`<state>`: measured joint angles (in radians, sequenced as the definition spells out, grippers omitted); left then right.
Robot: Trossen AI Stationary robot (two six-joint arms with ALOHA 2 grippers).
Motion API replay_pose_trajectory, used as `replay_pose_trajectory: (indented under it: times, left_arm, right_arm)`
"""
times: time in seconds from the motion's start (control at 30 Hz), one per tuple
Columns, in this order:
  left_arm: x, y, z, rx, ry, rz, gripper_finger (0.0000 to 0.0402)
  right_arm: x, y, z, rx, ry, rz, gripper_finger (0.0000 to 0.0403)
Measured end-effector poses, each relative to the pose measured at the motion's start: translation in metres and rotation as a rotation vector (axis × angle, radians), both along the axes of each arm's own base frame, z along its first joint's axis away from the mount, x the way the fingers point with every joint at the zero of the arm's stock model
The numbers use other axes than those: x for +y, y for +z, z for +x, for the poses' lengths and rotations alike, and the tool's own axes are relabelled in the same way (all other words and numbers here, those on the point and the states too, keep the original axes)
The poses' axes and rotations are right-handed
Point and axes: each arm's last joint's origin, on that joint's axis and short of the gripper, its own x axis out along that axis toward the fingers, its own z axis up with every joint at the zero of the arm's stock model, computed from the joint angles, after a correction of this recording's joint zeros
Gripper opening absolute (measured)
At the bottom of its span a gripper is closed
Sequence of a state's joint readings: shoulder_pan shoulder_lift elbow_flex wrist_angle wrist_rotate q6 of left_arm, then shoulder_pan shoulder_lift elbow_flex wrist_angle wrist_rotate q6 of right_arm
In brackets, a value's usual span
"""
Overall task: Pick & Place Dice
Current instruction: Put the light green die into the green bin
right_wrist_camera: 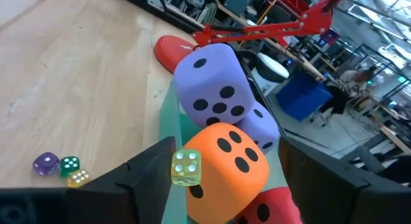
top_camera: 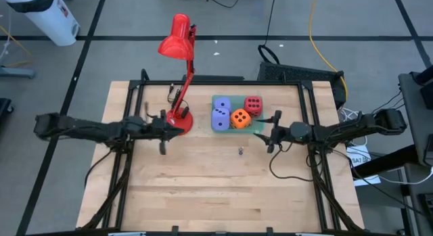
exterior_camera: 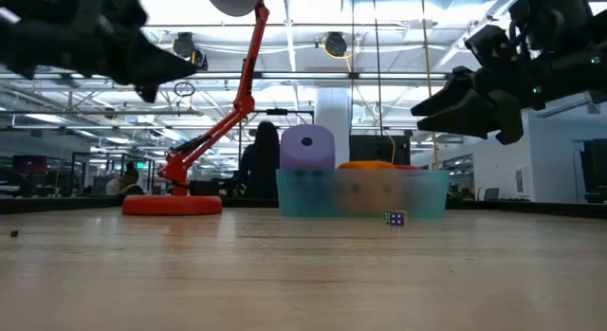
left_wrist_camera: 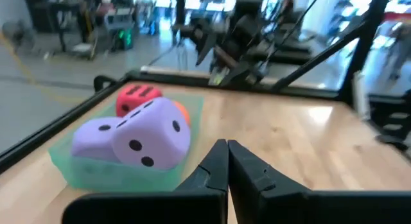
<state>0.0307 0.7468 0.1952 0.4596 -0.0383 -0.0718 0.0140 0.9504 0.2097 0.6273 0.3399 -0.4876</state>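
A green tray (top_camera: 220, 127) near the table's far middle holds two lavender-blue dice (top_camera: 221, 116), an orange die (top_camera: 240, 118) and a red die (top_camera: 253, 104); one lavender die (right_wrist_camera: 212, 79) lies on top of the others. My right gripper (right_wrist_camera: 225, 185) hovers open at the tray's right side, level with the orange die (right_wrist_camera: 228, 163). A small yellow-green die (right_wrist_camera: 186, 167) shows between its fingers. Three small dice (right_wrist_camera: 63, 168) lie on the table before the tray. My left gripper (left_wrist_camera: 226, 156) is shut and empty, in the air left of the tray. My right gripper stands open around the small yellow-green die (right_wrist_camera: 186, 167), which shows right beside one fingertip (right_wrist_camera: 154, 161), in front of the orange die. Whether the finger touches it I cannot tell.
A red desk lamp stands with its round base (top_camera: 180, 120) just left of the tray, its arm (exterior_camera: 237, 94) leaning up and back to the head (top_camera: 176, 40). Bare wood (top_camera: 216, 189) stretches from the small dice (top_camera: 240, 151) to the near edge.
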Motion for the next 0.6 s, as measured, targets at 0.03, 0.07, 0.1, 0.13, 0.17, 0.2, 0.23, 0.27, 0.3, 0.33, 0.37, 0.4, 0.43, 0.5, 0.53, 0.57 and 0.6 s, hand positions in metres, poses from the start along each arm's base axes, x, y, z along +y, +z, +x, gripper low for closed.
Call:
replay_pose_trajectory:
  times: [0.03,0.07,0.1,0.13,0.17,0.2,0.23,0.27,0.3,0.33,0.37,0.4,0.43,0.5,0.53,0.57,0.6]
  left_arm:
    - [-0.001,0.003,0.009,0.015,0.013,-0.001,0.0004]
    - [-0.001,0.005,0.018,0.040,0.031,-0.005,0.0003]
    - [-0.002,0.007,0.028,0.067,0.045,-0.007,0.0003]
    - [-0.003,0.010,0.039,0.085,0.059,-0.011,0.0003]
    - [-0.003,0.014,0.051,0.093,0.072,-0.015,0.0004]
    - [-0.003,0.017,0.063,0.103,0.083,-0.018,0.0006]
    - [-0.004,0.020,0.074,0.113,0.085,-0.018,0.0006]
    - [-0.004,0.023,0.086,0.120,0.081,-0.013,0.0005]
    - [-0.004,0.026,0.097,0.124,0.069,-0.004,0.0003]
    - [-0.005,0.028,0.108,0.129,0.054,0.006,0.0003]
    - [-0.005,0.029,0.118,0.136,0.044,0.018,0.0003]
    - [-0.005,0.033,0.128,0.135,0.037,0.028,0.0004]
    - [-0.005,0.036,0.138,0.130,0.035,0.033,0.0005]
    - [-0.003,0.043,0.155,0.113,0.044,0.031,0.0005]
    - [-0.002,0.045,0.163,0.107,0.055,0.021,0.0005]
    - [-0.001,0.046,0.171,0.108,0.063,0.016,0.0003]
    - [0.000,0.048,0.178,0.107,0.068,0.019,0.0003]
  right_arm:
    - [0.000,0.000,0.000,-0.001,-0.009,-0.001,0.0268]
    - [-0.001,0.000,0.000,-0.002,-0.026,-0.006,0.0268]
    - [-0.001,0.000,0.000,0.002,-0.042,-0.014,0.0268]
    - [-0.002,-0.001,0.000,0.009,-0.064,-0.024,0.0269]
    - [-0.002,-0.002,0.000,0.018,-0.082,-0.037,0.0269]
    - [-0.003,-0.003,0.000,0.026,-0.098,-0.044,0.0269]
    - [-0.003,-0.003,0.001,0.032,-0.102,-0.052,0.0267]
    - [-0.003,-0.004,0.001,0.038,-0.101,-0.063,0.0265]
    - [-0.003,-0.005,0.002,0.047,-0.098,-0.075,0.0262]
    - [-0.003,-0.005,0.002,0.049,-0.096,-0.090,0.0259]
    - [-0.003,-0.004,0.003,0.041,-0.096,-0.097,0.0256]
    - [-0.003,-0.004,0.004,0.035,-0.101,-0.100,0.0253]
    - [-0.004,-0.004,0.004,0.033,-0.115,-0.105,0.0251]
    - [-0.004,-0.004,0.005,0.027,-0.122,-0.114,0.0248]
    - [-0.004,-0.004,0.005,0.028,-0.120,-0.118,0.0248]
    - [-0.004,-0.004,0.006,0.022,-0.118,-0.117,0.0248]
    - [-0.004,-0.003,0.006,0.011,-0.116,-0.116,0.0248]
